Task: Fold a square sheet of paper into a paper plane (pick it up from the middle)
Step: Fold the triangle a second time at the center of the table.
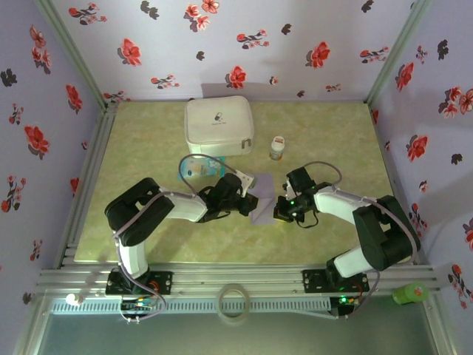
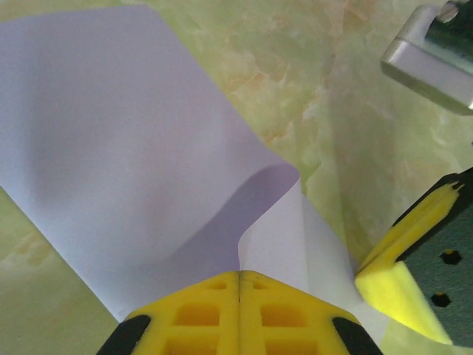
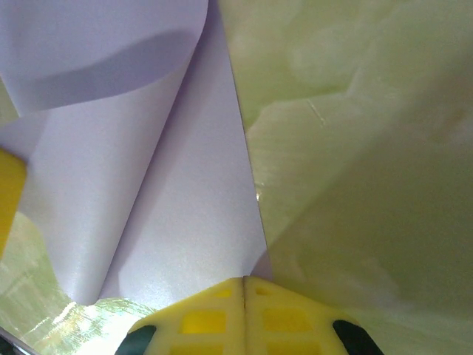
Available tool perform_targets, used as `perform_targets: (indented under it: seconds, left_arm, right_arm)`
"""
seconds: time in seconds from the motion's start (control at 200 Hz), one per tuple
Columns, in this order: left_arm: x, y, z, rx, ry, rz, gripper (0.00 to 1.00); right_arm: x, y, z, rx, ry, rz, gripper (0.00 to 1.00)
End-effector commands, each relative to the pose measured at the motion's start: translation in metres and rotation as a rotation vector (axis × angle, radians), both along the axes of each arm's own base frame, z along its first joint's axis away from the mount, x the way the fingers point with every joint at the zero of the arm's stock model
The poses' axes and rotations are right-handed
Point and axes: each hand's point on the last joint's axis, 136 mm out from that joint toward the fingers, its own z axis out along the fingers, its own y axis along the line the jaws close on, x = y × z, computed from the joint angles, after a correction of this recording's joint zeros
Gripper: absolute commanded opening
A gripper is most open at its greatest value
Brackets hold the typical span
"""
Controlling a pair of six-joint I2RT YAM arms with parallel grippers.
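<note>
Pinched between yellow fingertips of left gripper (image 2: pixel 239 285), jaws together: one edge of thin square sheet of lavender paper (image 2: pixel 126 163), raised and curling over itself. Same at right gripper (image 3: pixel 244 285), jaws closed on another edge at 6 o'clock of its own view. Lies mid-way across green marbled table (image 1: pixel 148 222), at 5 o'clock of white zip case (image 1: pixel 218 126). Looks like an early fold: soft curl only, no sharp crease, no dart outline, nearly all folding left. Partly covered by both grippers from above; far edges cut off at the wrists; cannot tell whether corners line up.
</note>
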Motion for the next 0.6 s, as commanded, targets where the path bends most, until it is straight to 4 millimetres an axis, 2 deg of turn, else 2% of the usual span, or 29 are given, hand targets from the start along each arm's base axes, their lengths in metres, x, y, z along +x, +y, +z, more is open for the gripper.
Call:
perform_targets:
  seconds: [0.0, 0.595]
  left_arm:
    - [0.0018, 0.0029, -0.0092, 0.019, -0.013, -0.017, 0.04]
    - [0.0096, 0.0059, -0.0168, 0.036, -0.029, -0.009, 0.06]
  right_arm:
    - [-0.0111, -0.0179, -0.014, -0.106, 0.044, -0.001, 0.0]
    - [-0.0109, -0.0162, -0.0157, -0.098, 0.052, 0.002, 0.0]
